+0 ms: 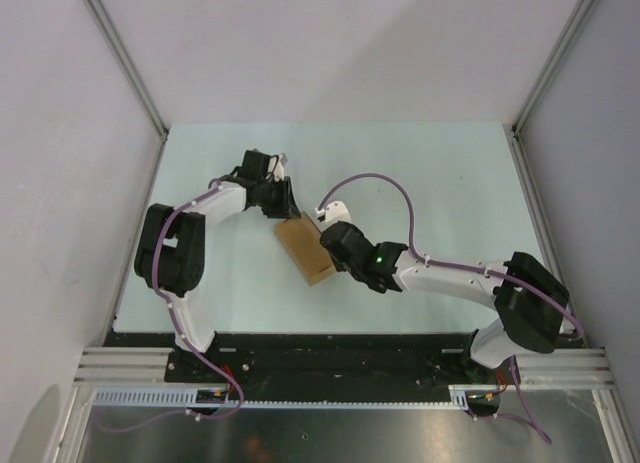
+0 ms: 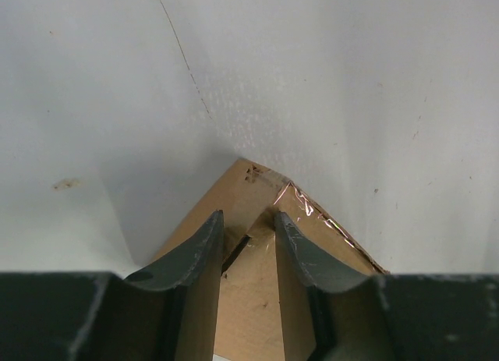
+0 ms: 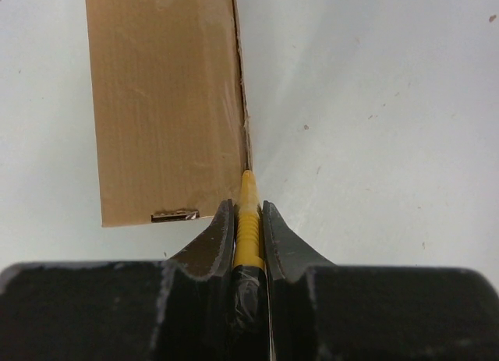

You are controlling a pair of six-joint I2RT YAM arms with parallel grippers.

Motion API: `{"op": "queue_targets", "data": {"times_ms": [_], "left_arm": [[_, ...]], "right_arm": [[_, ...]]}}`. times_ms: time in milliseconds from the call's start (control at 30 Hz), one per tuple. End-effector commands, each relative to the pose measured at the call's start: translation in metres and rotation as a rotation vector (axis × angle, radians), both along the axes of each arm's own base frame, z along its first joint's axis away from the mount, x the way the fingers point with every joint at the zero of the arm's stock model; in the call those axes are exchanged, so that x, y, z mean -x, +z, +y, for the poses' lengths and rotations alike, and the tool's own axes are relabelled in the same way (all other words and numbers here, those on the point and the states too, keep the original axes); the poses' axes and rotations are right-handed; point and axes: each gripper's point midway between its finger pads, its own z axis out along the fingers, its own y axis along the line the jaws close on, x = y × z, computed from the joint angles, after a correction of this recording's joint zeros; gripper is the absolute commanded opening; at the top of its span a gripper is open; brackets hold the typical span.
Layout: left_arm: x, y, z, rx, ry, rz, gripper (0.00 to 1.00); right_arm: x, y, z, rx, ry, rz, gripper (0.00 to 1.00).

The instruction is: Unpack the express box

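Note:
The express box (image 1: 306, 248), a flat brown carton, lies at the middle of the table between both arms. My left gripper (image 1: 285, 205) is at its far end. In the left wrist view that gripper (image 2: 248, 217) is closed onto the cardboard (image 2: 248, 299), which fills the gap between its jaws; a taped corner of the box points away beyond them. My right gripper (image 1: 328, 233) is shut on a yellow-black utility knife (image 3: 249, 228). In the right wrist view this gripper (image 3: 248, 207) holds the knife's tip at the seam along the right edge of the box (image 3: 164, 104).
The pale table (image 1: 440, 183) is enclosed by white walls with metal posts at the back corners (image 1: 515, 131). A black strip and aluminium rails (image 1: 330, 368) run along the near edge by the arm bases. Purple cables loop off both arms.

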Motion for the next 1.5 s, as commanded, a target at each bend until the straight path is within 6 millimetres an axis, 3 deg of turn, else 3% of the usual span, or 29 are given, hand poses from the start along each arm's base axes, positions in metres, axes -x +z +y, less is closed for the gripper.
{"op": "queue_targets", "data": {"times_ms": [0, 233, 400, 533, 600, 767, 933, 1067, 1167, 1267, 1300, 1400, 1467], "left_arm": [[0.013, -0.040, 0.036, -0.192, 0.068, 0.083, 0.34], [0.012, -0.038, 0.036, -0.193, 0.074, 0.078, 0.34], [0.012, -0.038, 0.036, -0.190, 0.076, 0.078, 0.34], [0.012, -0.036, 0.035, -0.185, 0.076, 0.075, 0.34], [0.011, -0.033, 0.034, -0.180, 0.072, 0.070, 0.34], [0.007, -0.014, 0.026, -0.135, 0.060, 0.034, 0.38], [-0.006, 0.033, 0.019, -0.083, 0.059, -0.078, 0.44], [-0.009, 0.058, 0.021, -0.075, 0.073, -0.139, 0.46], [-0.007, 0.073, 0.026, -0.076, 0.100, -0.172, 0.52], [-0.003, 0.092, 0.037, -0.094, 0.154, -0.217, 0.67], [0.000, 0.094, 0.043, -0.109, 0.173, -0.219, 0.68], [0.015, 0.095, 0.080, -0.217, 0.326, -0.197, 0.64], [0.030, 0.087, 0.095, -0.242, 0.395, -0.155, 0.52]], "right_arm": [[0.016, 0.001, -0.012, 0.013, -0.001, 0.030, 0.00], [0.019, 0.019, -0.014, -0.031, -0.020, 0.011, 0.00], [0.021, 0.013, -0.012, -0.028, -0.016, 0.030, 0.00], [0.022, -0.004, -0.012, 0.006, -0.021, 0.056, 0.00], [0.021, 0.000, -0.011, -0.008, -0.021, 0.044, 0.00], [0.006, 0.042, -0.003, -0.114, -0.025, -0.067, 0.00], [-0.005, 0.096, -0.002, -0.269, -0.052, -0.175, 0.00], [-0.005, 0.119, -0.008, -0.327, -0.069, -0.212, 0.00], [-0.008, 0.115, -0.011, -0.307, -0.076, -0.209, 0.00], [-0.018, 0.098, -0.014, -0.294, -0.103, -0.166, 0.00], [-0.021, 0.094, -0.016, -0.293, -0.116, -0.154, 0.00], [-0.031, 0.075, -0.024, -0.285, -0.156, -0.093, 0.00], [-0.034, 0.062, -0.024, -0.269, -0.149, -0.056, 0.00]]}}
